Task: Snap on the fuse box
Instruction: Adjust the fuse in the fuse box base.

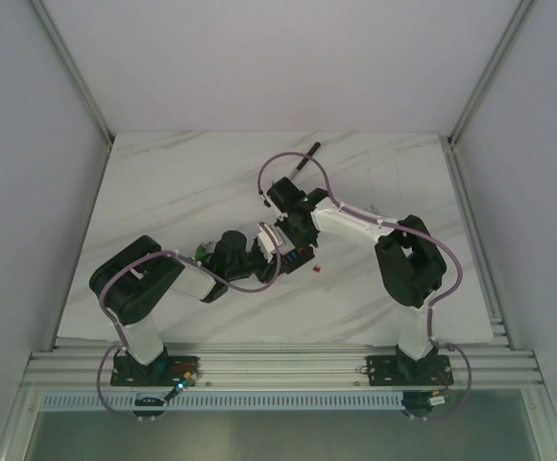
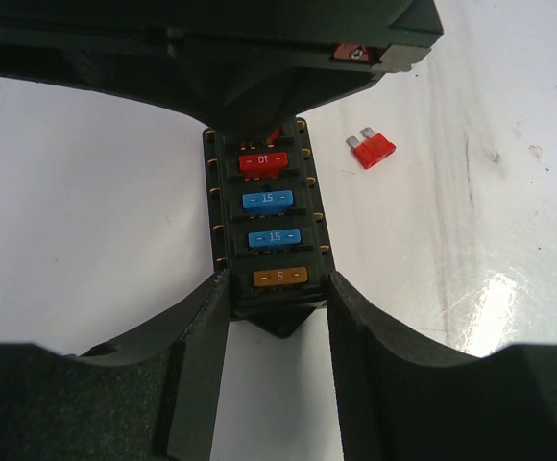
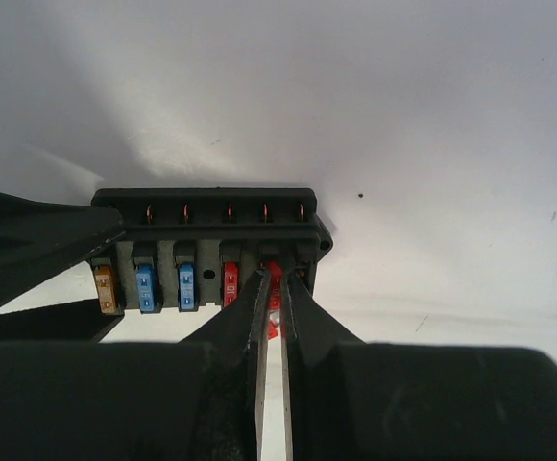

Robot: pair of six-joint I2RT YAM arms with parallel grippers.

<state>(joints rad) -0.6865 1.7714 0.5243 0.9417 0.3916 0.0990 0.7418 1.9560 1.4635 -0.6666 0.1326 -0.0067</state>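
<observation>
Left end effector [image 2: 273, 293] clamps the fuse box [image 2: 269, 216] end between its fingers. Right end effector [image 3: 273, 282], nearly closed, pinches a red fuse [image 3: 272, 268]. Pressing it in tilted could jam it or twist the box loose.

Black rectangular plastic fuse box [image 2: 269, 223]: matt, smooth moulding. Blue plastic fuses [image 2: 265, 200] and amber plastic fuse [image 2: 279, 278] seated in the box: slight sheen. Same for the red plastic fuse seated next to the blue ones. Copper-coloured metal contacts [image 3: 227, 211] along the box's rim: shiny. Loose red plastic fuse [image 2: 373, 149] beside the box: dull metal blades. White marble-patterned tabletop [image 2: 96, 202] under the box: glossy, reflective.
</observation>
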